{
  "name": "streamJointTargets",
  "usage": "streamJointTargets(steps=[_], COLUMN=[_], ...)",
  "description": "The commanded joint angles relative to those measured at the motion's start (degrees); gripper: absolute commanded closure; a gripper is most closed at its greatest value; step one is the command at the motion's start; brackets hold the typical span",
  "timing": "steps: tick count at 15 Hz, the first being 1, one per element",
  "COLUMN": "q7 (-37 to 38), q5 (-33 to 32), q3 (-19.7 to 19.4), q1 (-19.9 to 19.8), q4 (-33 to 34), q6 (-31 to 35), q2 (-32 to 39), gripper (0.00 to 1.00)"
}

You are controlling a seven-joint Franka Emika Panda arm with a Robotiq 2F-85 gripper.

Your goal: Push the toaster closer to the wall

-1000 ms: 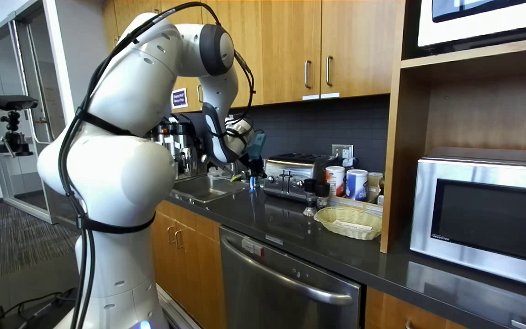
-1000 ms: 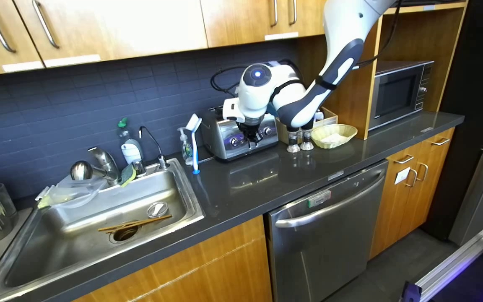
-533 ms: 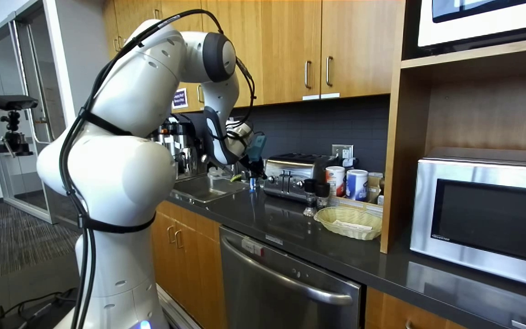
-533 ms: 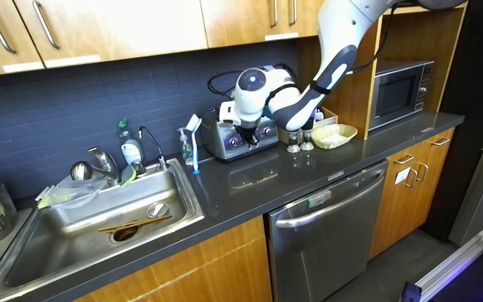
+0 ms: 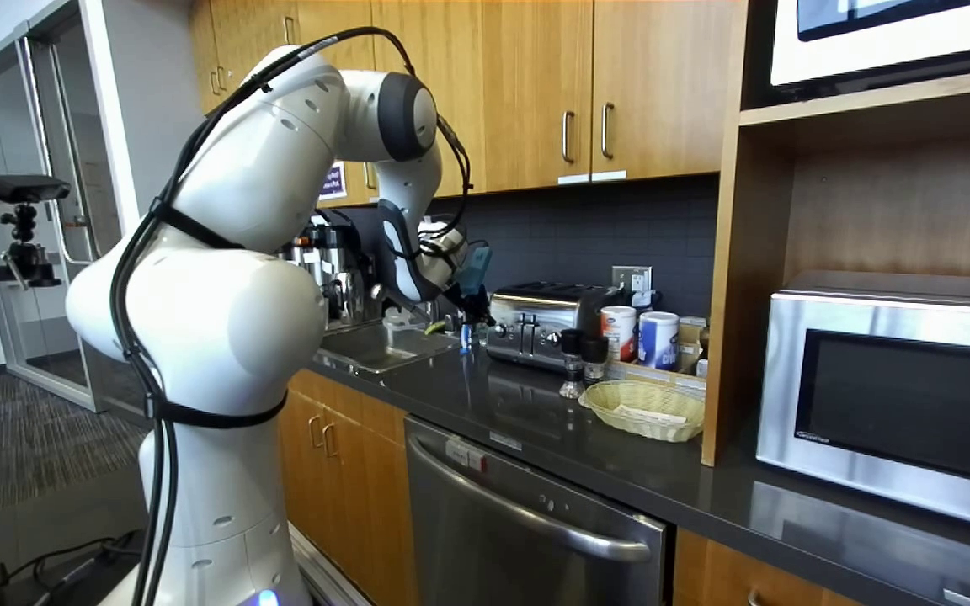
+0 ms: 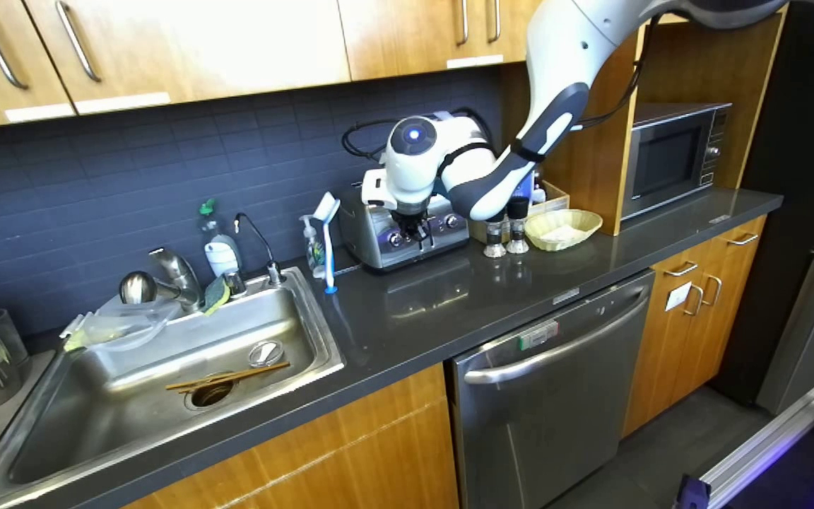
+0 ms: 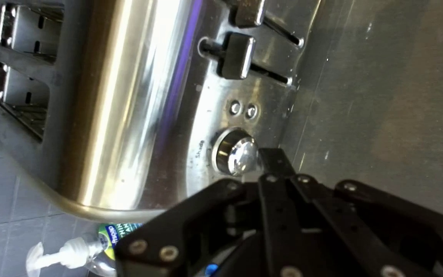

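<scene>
The silver toaster stands on the dark counter with its back towards the dark grey tiled wall. In an exterior view the wall carries an outlet plate beside the toaster. My gripper is in front of the toaster's control face, hiding part of it. In the wrist view the gripper is shut with nothing between its fingertips, close by the chrome "Shade" knob of the toaster. Whether the tips touch the knob or the face, I cannot tell.
A soap bottle and an upright brush stand beside the toaster's sink end. The sink lies beyond them. On the opposite side are two mills, canisters and a basket. Wooden cabinets hang above.
In an exterior view my gripper and wrist have shifted left along the toaster's front, towards the sink end. The upper arm has sunk lower. The toaster shows no visible movement.
</scene>
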Motion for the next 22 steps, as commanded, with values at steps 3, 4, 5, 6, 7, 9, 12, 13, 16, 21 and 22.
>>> streamJointTargets(steps=[3,4,5,6,7,9,12,13,16,21,22], q7=[0.93,1.04,1.04,1.05,1.17,1.24,0.18,0.17,0.17,0.17,0.17], q5=[-0.23,-0.31,-0.32,-0.3,-0.42,-0.3,0.15,0.15,0.15,0.16,0.16], q3=[-0.53,-0.6,-0.64,-0.69,-0.8,-0.87,-0.44,-0.43,-0.43,-0.43,-0.43], q1=[0.46,0.47,0.43,0.4,0.4,0.35,-0.19,-0.19,-0.18,-0.19,-0.19], q4=[2.2,2.22,2.26,2.28,2.4,2.37,1.35,1.33,1.33,1.33,1.33], q6=[-1.7,-1.95,-2.16,-2.36,-2.47,-2.86,-2.25,-2.25,-2.24,-2.24,-2.24], q2=[0.95,0.92,0.91,0.89,0.93,0.89,0.43,0.44,0.45,0.45,0.45], gripper=[1.0,1.0,1.0,1.0,1.0,1.0,0.99,0.99,0.99,0.99,1.0])
